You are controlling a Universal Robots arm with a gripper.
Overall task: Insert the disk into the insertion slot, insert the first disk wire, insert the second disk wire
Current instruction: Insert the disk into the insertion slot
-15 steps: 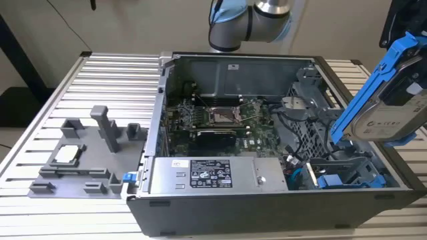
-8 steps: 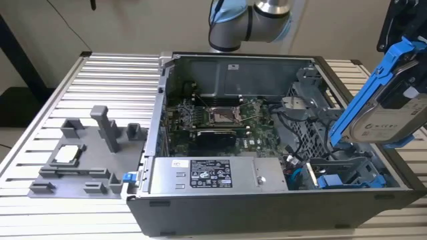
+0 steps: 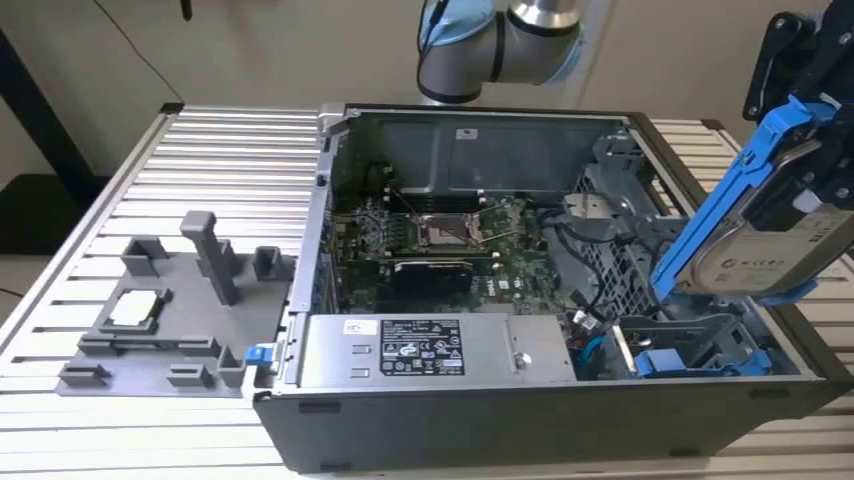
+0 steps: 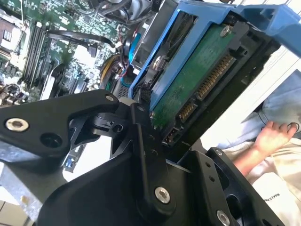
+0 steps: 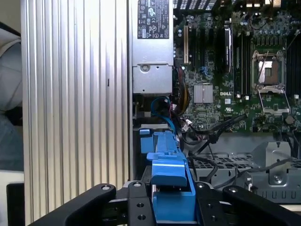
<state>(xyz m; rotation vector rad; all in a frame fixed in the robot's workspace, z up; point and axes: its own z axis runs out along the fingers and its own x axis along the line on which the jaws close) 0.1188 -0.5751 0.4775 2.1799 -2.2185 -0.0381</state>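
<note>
Robot lab: opened computer case [image 3: 534, 425] on slatted bench [image 3: 220, 150].

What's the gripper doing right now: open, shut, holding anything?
Gripper: closed on the disk, gripping its blue carrier frame. It holds the disk tilted above the insertion slot, not yet inserted.

A ribbed metal table [image 3: 200, 140] stands before a beige wall [image 3: 267, 50].
</note>
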